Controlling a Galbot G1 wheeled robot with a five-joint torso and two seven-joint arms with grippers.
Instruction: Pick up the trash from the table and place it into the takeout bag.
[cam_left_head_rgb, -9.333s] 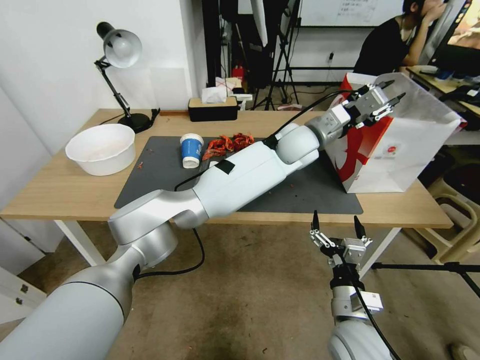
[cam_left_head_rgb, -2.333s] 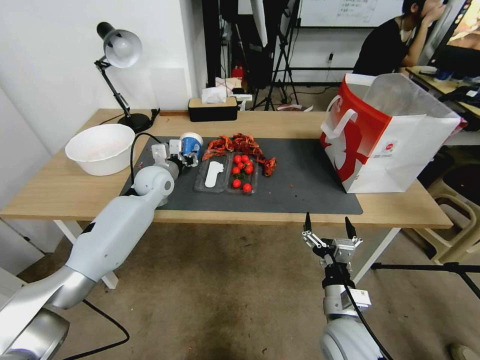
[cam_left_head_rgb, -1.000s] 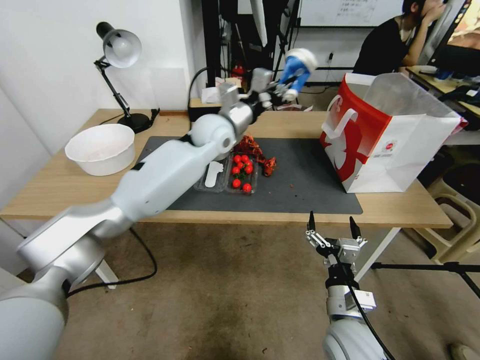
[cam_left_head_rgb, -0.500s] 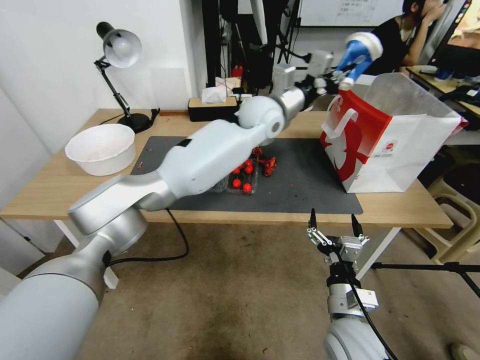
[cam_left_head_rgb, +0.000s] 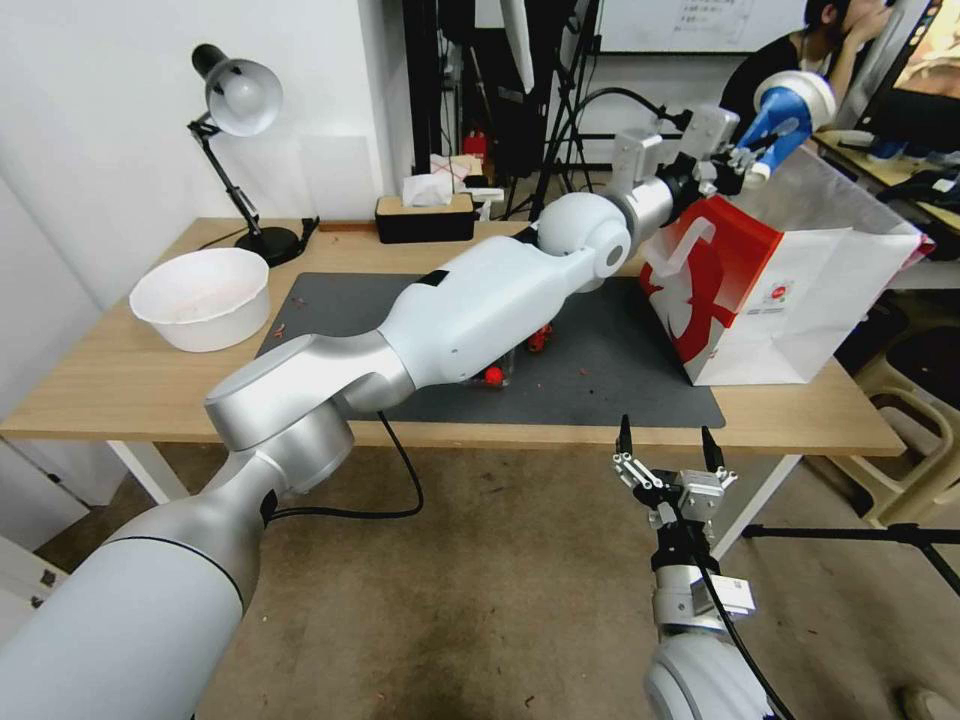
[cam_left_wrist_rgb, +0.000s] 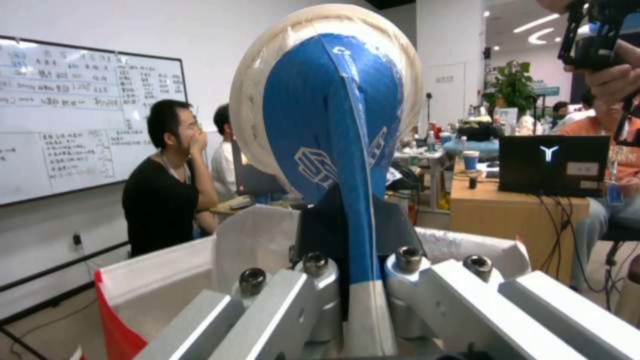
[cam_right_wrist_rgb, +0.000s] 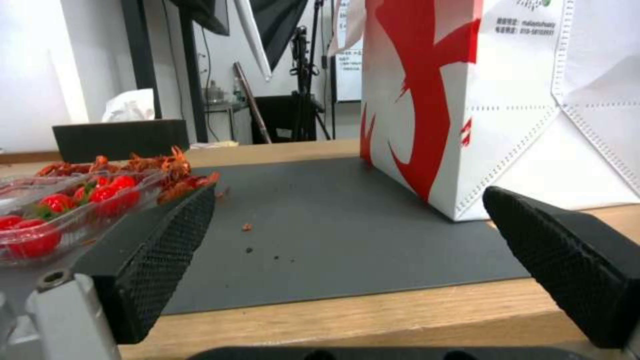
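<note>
The right gripper (cam_left_head_rgb: 668, 447) idles in front of the table (cam_left_head_rgb: 120, 380) edge, jaws apart. Beyond, the left gripper (cam_left_head_rgb: 748, 160), clamped on 1 blue-and-white paper cup (cam_left_head_rgb: 790, 105), hangs above the takeout bag (cam_left_head_rgb: 800, 300). Centre the cup over the opening before release.

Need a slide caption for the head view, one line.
Left gripper holds blue-and-white paper cup above open white-and-red takeout bag; right gripper open in front of light-wood table.
</note>
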